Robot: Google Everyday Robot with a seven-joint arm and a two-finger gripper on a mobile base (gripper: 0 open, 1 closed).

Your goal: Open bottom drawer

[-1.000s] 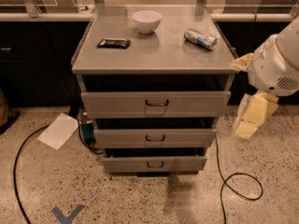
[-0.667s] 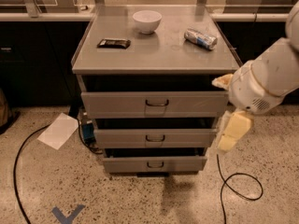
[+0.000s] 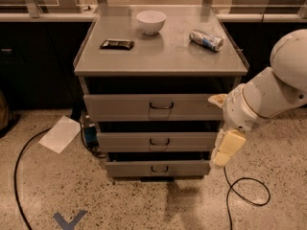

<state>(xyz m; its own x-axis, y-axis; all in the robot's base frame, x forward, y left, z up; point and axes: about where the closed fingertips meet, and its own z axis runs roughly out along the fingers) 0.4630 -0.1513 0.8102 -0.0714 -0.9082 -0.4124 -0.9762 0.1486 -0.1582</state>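
A: Where is the bottom drawer sitting?

B: The bottom drawer [image 3: 129, 169] is sitting lowest in the cabinet [image 3: 158, 61], under the middle drawer [image 3: 124, 142] and the top drawer [image 3: 115, 107]. A dark gap is showing above its front, so whether it is fully shut I cannot tell.

A: And the gripper?

B: The gripper [image 3: 226, 146] is hanging off the cabinet's right front corner, close by the right ends of the two lower drawer fronts and well apart from every handle. It is carrying nothing that I am seeing. It is standing fully open.

A: How is that drawer going to handle?

B: I am judging it to be stiff sheet metal, probably running on slides, so it should be coming straight out from the cabinet's front without flexing. Its weight is depending on its load, which is hidden. The place to take hold is the small dark wire handle [image 3: 159, 168] at the centre of its front. It is thin and lying close to the panel, so I am expecting little room and a possible slip.

A: Anything in containers?

B: A white bowl [image 3: 151, 21] is standing at the back of the cabinet's top, and I am seeing nothing in it. A dark wrapped bar [image 3: 117, 44] and a crumpled can [image 3: 206, 39] are lying loose on that top. All three drawers are hiding their contents.
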